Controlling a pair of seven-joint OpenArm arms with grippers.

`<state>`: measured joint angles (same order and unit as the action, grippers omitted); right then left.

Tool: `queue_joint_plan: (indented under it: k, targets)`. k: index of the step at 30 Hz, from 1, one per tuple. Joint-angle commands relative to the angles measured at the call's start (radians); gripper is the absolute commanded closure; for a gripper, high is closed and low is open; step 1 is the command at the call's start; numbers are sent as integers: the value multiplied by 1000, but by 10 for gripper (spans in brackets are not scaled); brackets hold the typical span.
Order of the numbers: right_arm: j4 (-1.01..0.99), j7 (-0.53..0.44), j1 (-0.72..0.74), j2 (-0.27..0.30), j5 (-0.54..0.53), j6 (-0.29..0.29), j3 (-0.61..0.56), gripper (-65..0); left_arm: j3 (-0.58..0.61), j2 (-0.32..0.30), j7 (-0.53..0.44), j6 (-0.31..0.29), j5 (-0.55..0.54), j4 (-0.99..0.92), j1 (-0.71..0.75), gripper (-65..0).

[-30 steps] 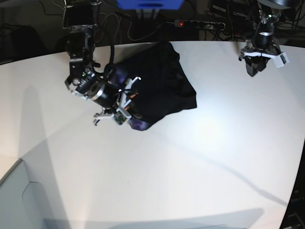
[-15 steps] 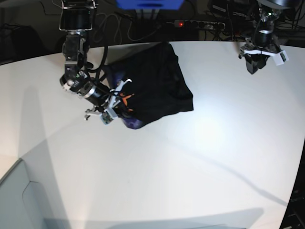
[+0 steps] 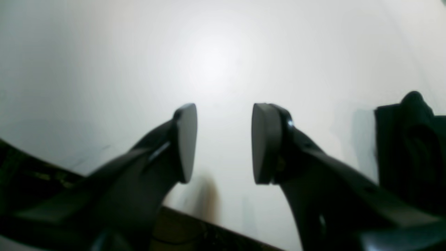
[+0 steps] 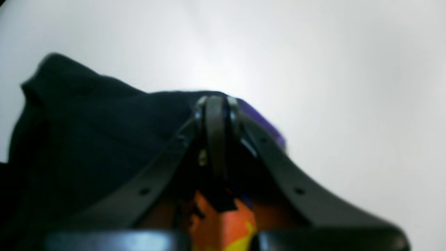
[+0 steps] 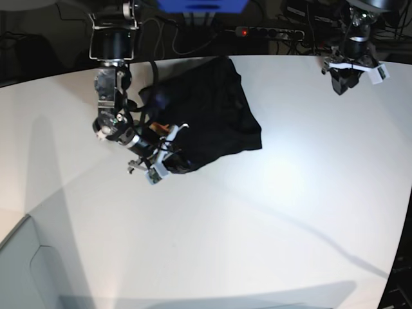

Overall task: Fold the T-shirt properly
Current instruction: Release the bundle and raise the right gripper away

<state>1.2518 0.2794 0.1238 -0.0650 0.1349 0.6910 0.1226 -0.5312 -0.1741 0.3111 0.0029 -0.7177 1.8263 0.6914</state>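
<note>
The black T-shirt (image 5: 209,112) lies crumpled at the back of the white table (image 5: 257,225). My right gripper (image 5: 164,162) is at its near left corner and is shut on a fold of the cloth. In the right wrist view the closed fingertips (image 4: 216,104) pinch black cloth (image 4: 87,139). A purple patch (image 4: 264,125) and orange-yellow print (image 4: 226,226) show around them. My left gripper (image 5: 344,80) hangs open and empty over the table's far right. In the left wrist view (image 3: 224,143) its pads are well apart above bare table.
A power strip (image 5: 270,32) and cables lie behind the table's back edge. The table's front left corner drops off (image 5: 26,219). The black T-shirt shows at the right edge of the left wrist view.
My right gripper has shifted left, then back right and nearer with the cloth. The purple corner has tucked out of the base view. The left arm has moved slightly.
</note>
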Motion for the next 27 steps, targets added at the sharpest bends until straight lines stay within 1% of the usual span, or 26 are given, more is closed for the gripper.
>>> queue_joint_plan:
  k: [1,5,8,9,10,13,15,18,20,23,27]
  targets:
    - [-17,-27,35,1,-19,7,1,-3,-8,-8,-22,-4,-6,14,15,-252]
    - [-105,-75,61,27,-19,7,2,-2,-8,-8,-23,-4,-6,14,26,-252]
    - [-120,-96,61,32,-19,7,2,-2,-8,-8,-25,-4,-6,16,27,-252]
    - [-106,-96,58,43,-19,7,5,-2,-8,-8,-25,-4,-6,16,27,-252]
    - [-71,-88,52,50,-21,7,16,-2,-8,-8,-25,-4,-6,16,27,-252]
    - [93,-84,-11,49,-21,7,90,-2,-8,-8,-23,-4,-6,16,24,-252]
    - [222,-65,-60,43,-21,7,101,-2,-7,-8,-23,-4,-6,16,21,-252]
    - [431,8,-158,38,-21,7,99,-2,-5,-8,-25,-4,-6,16,20,-252]
    - [527,25,-226,34,-21,7,94,-2,-4,-8,-25,-4,-6,16,12,-252]
    - [604,17,-336,20,-21,7,55,-2,-2,-8,-23,-4,-6,10,-6,-252]
    - [612,14,-434,21,-21,7,42,-2,-2,-8,-23,-4,-6,8,-17,-252]
